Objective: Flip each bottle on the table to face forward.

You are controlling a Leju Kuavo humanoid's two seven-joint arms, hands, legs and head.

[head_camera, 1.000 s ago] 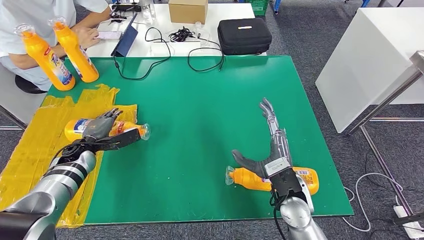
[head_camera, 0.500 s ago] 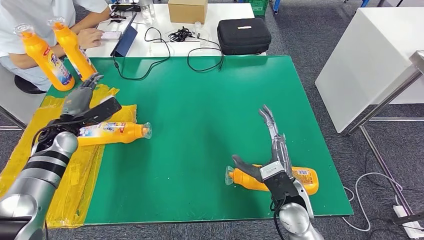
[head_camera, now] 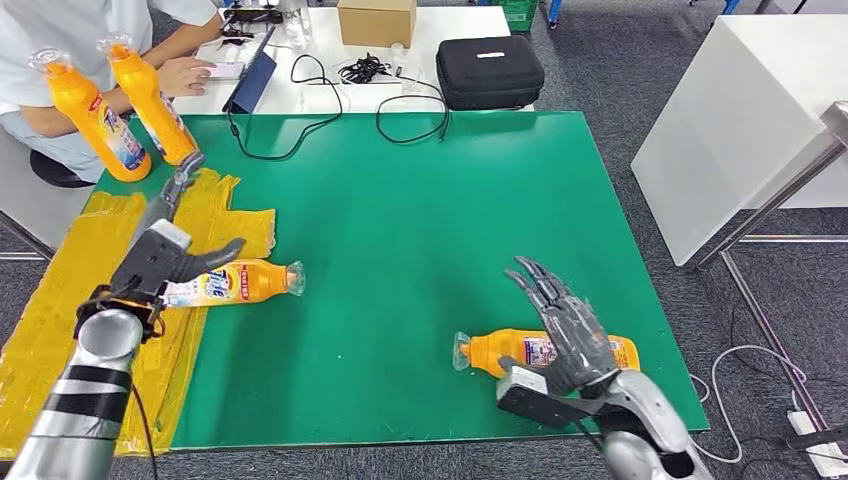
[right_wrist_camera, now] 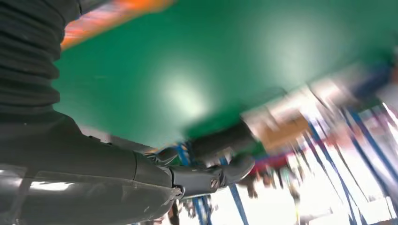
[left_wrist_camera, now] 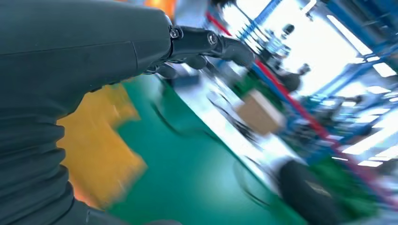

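Both bottles lie flat on the counter (head_camera: 400,200): one bottle (head_camera: 235,282) just beside the spread, empty left hand (head_camera: 160,250), the other bottle (head_camera: 500,352) under the splayed right hand (head_camera: 565,335). Neither looks finished.

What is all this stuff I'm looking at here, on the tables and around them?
Lying bottles: 2, orange, on the green mat; left one by the yellow sheet, right one near the front edge.
Standing bottles: 2, orange, back left corner.
Green mat: 1, covers the near table.
Yellow sheet: 1, crumpled, left side of the table.
Black case: 1, on the white table behind.
Cardboard box: 1, brown, same white table.
Cables: black, trailing from the white table onto the mat.
Person: 1, seated back left, light top.
Left hand: silver and grey arm, fingers apart, over the left lying bottle's base.
Right hand: fingers spread above the right lying bottle.
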